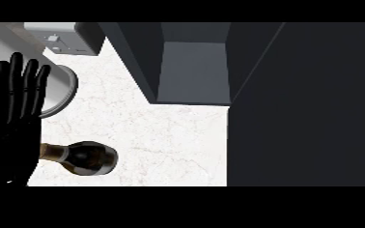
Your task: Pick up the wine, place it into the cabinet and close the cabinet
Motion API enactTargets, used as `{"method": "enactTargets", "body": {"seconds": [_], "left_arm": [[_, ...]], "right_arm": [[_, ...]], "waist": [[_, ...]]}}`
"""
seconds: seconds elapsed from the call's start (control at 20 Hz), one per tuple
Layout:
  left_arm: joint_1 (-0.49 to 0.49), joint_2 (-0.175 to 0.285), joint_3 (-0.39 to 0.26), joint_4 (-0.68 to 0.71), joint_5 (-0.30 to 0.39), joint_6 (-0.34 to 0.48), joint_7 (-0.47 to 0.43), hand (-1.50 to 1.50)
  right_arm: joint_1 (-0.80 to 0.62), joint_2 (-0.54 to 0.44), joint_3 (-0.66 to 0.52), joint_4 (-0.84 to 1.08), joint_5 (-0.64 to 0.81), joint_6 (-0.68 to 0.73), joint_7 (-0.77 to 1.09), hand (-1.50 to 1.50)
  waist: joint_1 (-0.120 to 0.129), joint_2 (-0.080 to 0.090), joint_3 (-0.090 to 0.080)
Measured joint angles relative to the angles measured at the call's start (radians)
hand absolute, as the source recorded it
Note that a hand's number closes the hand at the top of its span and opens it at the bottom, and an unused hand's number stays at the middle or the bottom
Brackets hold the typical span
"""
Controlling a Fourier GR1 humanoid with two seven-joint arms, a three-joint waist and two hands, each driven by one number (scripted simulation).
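The wine bottle (84, 157), dark glass with a tan neck, lies on the white marble counter (157, 140) at the lower left. My left hand (21, 92) stands at the left edge, fingers straight and pointing up, just above and left of the bottle's neck, holding nothing. The dark grey cabinet (196, 72) sits at the top centre with its inside open to view. Its open door (299, 106) fills the right side of the view. My right hand does not show.
A white cylindrical object lies partly behind my left hand. A grey toaster-like appliance (68, 37) stands at the top left. Bare counter stretches between the bottle and the cabinet.
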Motion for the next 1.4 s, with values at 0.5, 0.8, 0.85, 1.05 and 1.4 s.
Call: {"method": "enactTargets", "body": {"seconds": [0.5,0.8,0.85,1.05,1.4], "left_arm": [[0.297,-0.061,-0.16,-0.15,0.15,-0.048,0.05,-1.5],[0.446,-0.08,-0.321,-0.306,0.166,-0.002,0.132,-1.5],[0.451,-0.082,-0.345,-0.315,0.156,0.014,0.143,-1.5],[0.463,-0.084,-0.424,-0.344,0.106,0.058,0.183,-1.5],[0.476,-0.078,-0.505,-0.385,0.043,0.13,0.25,-1.5]], "right_arm": [[0.154,-0.006,0.109,-0.112,-0.04,0.085,0.056,-1.5],[0.213,-0.034,0.142,-0.24,-0.092,0.125,0.167,-1.5],[0.207,-0.039,0.143,-0.261,-0.098,0.124,0.199,-1.5],[0.22,-0.033,0.177,-0.327,-0.084,0.116,0.258,-1.5],[0.133,-0.03,0.179,-0.343,-0.078,0.087,0.365,-1.5]], "waist": [[-0.022,-0.033,-0.002],[-0.026,-0.034,-0.002],[-0.026,-0.034,-0.002],[-0.028,-0.033,-0.002],[-0.025,-0.033,-0.002]]}}
